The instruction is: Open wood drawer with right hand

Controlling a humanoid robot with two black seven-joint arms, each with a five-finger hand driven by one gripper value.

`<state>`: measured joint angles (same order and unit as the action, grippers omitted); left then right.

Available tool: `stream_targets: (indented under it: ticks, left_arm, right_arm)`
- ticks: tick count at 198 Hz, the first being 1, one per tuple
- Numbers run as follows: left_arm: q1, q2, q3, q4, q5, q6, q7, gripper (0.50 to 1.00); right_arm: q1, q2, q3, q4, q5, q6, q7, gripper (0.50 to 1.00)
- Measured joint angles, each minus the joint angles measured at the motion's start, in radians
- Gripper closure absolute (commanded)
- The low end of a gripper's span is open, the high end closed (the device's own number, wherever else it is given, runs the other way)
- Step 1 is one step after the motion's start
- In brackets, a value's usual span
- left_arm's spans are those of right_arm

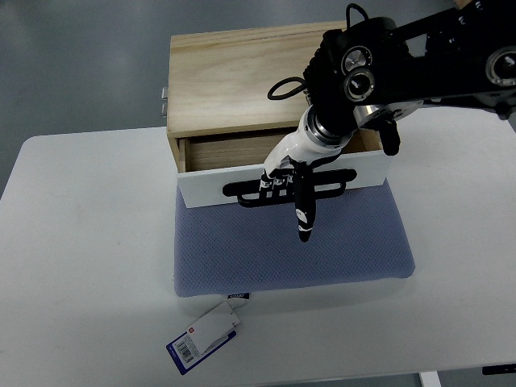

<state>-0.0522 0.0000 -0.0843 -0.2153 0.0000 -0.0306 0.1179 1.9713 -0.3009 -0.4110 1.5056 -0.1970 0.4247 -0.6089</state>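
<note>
A light wood box (242, 76) stands at the back of a white table. Its drawer with a white front (210, 187) and a black handle (242, 192) is pulled out a little, showing the inside (230, 149). My right hand (286, 187) comes in from the upper right. Its fingers are curled around the middle of the handle, and one black finger (305, 218) points down over the front. The left arm is out of view.
A blue-grey mat (290, 242) lies under and in front of the box. A white and blue tag (205, 337) lies on the table (81, 258) near the mat's front left corner. A black cable loop (284, 89) hangs from my right wrist above the box top.
</note>
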Motion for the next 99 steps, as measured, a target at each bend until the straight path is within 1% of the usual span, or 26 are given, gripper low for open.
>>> stream_targets:
  ticks: [99]
  left_arm:
    - [0.000,0.000,0.001,0.000,0.000,0.000,0.000,0.500]
  right_arm:
    - [0.044,-0.027,0.020,0.063,0.034,0.021,-0.002,0.554]
